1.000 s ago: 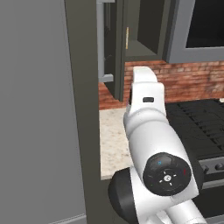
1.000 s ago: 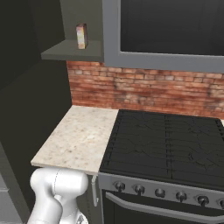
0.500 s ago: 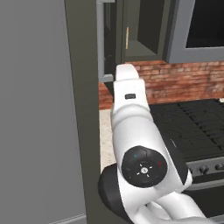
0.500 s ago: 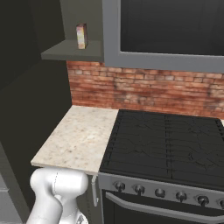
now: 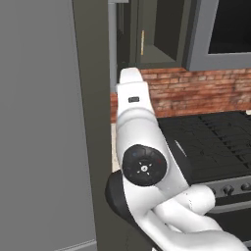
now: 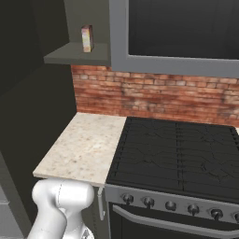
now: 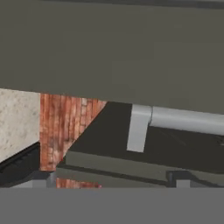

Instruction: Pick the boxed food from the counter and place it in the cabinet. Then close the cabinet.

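Boxed food [image 6: 87,38] upright on the open cabinet [image 6: 77,53] shelf, above the counter [image 6: 84,147].
Gripper [image 7: 109,178] spread wide, holding nothing, close under the cabinet door's grey handle [image 7: 175,119].

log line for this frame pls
phase: closing cabinet | boxed food: upright on cabinet shelf | gripper: open, empty, near door handle | counter
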Robot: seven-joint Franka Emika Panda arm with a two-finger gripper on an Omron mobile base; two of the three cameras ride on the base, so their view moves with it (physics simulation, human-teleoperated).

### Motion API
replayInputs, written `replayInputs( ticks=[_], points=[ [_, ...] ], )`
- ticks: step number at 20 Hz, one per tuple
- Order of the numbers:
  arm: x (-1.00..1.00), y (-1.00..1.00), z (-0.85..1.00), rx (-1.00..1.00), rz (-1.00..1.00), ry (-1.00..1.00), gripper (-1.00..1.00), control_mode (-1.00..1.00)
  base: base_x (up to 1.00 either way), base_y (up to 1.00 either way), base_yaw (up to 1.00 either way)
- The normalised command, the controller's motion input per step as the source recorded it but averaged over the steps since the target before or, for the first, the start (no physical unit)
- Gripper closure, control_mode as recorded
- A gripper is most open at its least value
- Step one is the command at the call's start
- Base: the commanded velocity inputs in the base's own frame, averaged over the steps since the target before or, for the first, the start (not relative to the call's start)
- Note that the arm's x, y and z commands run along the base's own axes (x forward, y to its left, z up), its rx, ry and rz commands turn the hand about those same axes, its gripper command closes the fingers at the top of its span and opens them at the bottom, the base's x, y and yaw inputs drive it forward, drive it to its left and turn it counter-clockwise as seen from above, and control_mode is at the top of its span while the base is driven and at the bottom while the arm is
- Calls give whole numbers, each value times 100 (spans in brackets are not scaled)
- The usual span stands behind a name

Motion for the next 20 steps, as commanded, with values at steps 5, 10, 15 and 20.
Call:
replayInputs(
  ticks=[5,10,15,20],
  points=[
    [46,3,-7,-2,0,0,-100,-100,0,0,0],
    [58,0,-1,0,0,0,-100,-100,0,0,0],
    [63,-12,0,0,0,0,-100,-100,0,0,0],
    [84,-80,0,5,0,0,-100,-100,0,0,0]
  ],
)
